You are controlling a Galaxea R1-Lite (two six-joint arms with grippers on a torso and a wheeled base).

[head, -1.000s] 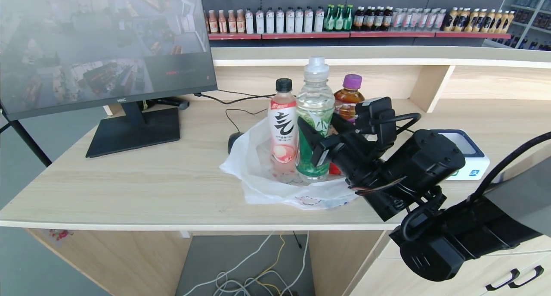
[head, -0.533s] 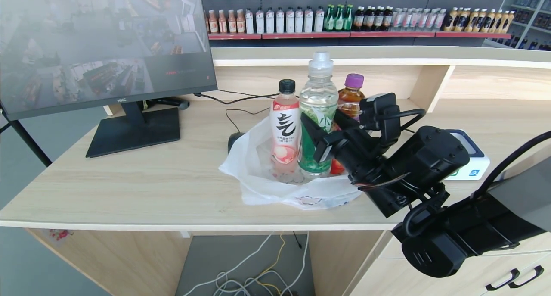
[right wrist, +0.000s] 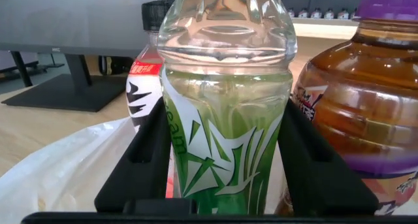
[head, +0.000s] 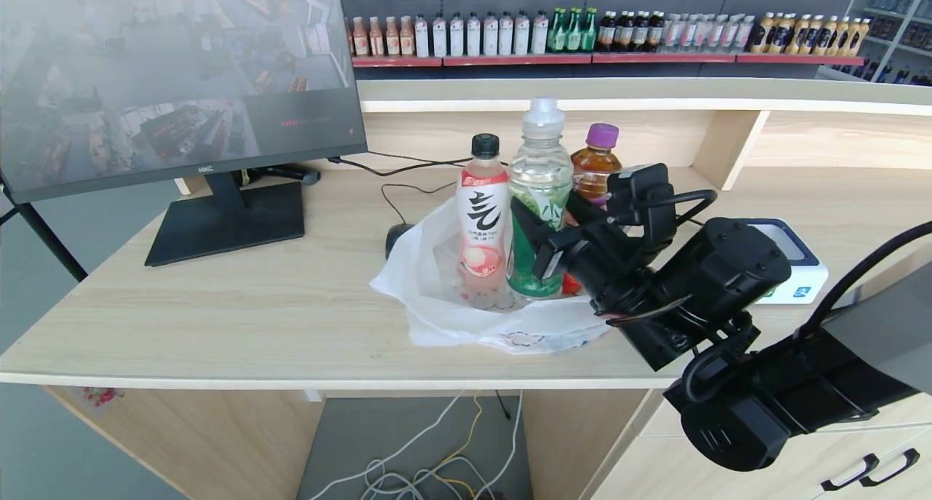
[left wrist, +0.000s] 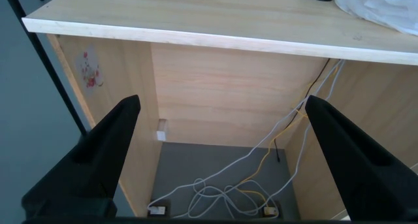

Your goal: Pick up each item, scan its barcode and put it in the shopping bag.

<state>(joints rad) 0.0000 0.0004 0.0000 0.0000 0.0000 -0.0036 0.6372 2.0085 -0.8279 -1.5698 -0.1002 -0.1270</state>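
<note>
Holding: right jaws clamped on the green-label bottle (head: 539,216) at label height, one finger on each side.
Bottle axis: long axis vertical, pale cap up, base down inside the shopping bag (head: 437,296). Cannot tell whether the base rests on the bag floor.
Bottle place: mid worktop (head: 255,303), between the pink bottle (head: 480,216) on its left and the amber bottle (head: 595,167) with a purple cap on its right, slightly farther back. All three are upright and close together.
Bag: white, slumped low, mouth open upward around the bottle bases.
Left jaws: wide apart, holding nothing, low in front of the worktop's near edge.
Head view adds: scanner (head: 801,278) to the right of the bag, partly behind the right arm; monitor (head: 175,70) at far left; mouse (head: 397,236) just beside the bag's far left side.
Right wrist view adds: fingers (right wrist: 147,159) lie flat against the green label.
Left wrist view adds: cables (left wrist: 222,191) on the floor under the worktop.
</note>
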